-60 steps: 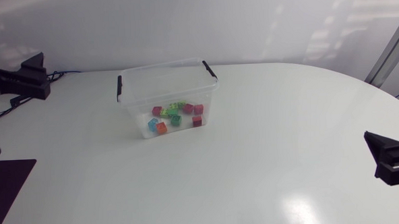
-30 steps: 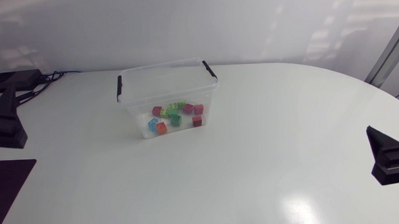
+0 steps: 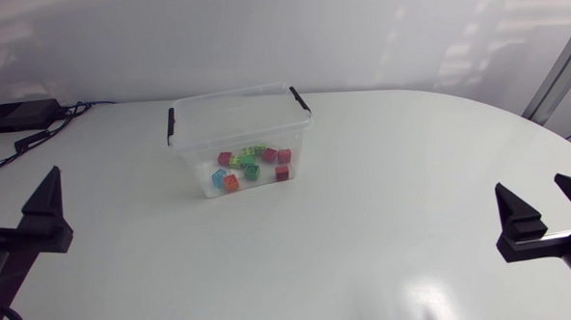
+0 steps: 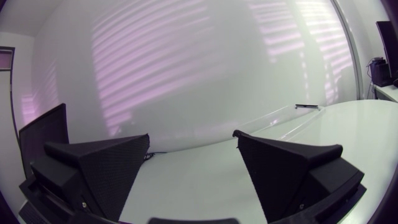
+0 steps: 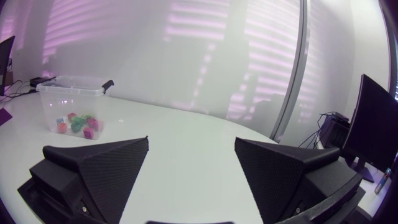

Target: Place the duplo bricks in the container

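Overlooking from the head view, container: clear, thin-walled plastic box (image 3: 193,152) toward the far middle of the white table (image 3: 366,224), black clip handles (image 3: 171,123) at its short ends, long axis running across the table.
Head view, duplo bricks: small glossy studded blocks (image 3: 252,164) in red, green, orange and blue, heaped on the container's floor; none seen loose on the table.
Head view, grippers: left gripper (image 3: 39,224) at the near left, right gripper (image 3: 538,202) at the near right. Both are well apart from the container, which lies ahead and inward of each; the left looks the nearer.
Left wrist view: left gripper (image 4: 191,138) has its matte wedge fingers spread wide with nothing between them; the container's clear rim (image 4: 292,118) shows ahead, off past one finger.
Right wrist view: right gripper (image 5: 191,142) is likewise spread wide and empty; container (image 5: 71,93) and bricks (image 5: 76,123) are far ahead, past one finger.
Judgement: no brick seems left to fetch.
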Controlling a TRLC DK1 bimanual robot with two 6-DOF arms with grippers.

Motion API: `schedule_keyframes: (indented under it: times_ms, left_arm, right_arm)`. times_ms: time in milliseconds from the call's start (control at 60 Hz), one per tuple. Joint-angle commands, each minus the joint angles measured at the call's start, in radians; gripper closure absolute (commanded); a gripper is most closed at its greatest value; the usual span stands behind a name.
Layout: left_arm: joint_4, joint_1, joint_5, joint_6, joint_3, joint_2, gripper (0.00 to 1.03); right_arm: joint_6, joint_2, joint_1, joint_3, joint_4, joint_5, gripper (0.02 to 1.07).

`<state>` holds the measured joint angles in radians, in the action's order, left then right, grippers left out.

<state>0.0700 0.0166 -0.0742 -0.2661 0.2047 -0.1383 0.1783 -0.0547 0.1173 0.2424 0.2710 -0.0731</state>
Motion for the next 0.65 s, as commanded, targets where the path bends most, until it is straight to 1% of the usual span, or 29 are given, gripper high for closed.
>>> schedule_keyframes:
  times_ms: [0, 433, 633]
  left_arm:
    - [-0.010, -0.010, 0.018, 0.067, -0.046, 0.025, 0.04]
    - [-0.069, -0.016, 0.073, 0.262, -0.202, 0.136, 0.04]
    - [-0.070, -0.017, 0.074, 0.266, -0.205, 0.138, 0.04]
  right_arm:
    - [-0.047, 0.014, -0.021, -0.052, -0.046, 0.016, 0.07]
    - [-0.176, 0.054, -0.115, -0.239, -0.267, 0.072, 0.07]
    - [-0.178, 0.055, -0.117, -0.242, -0.271, 0.073, 0.07]
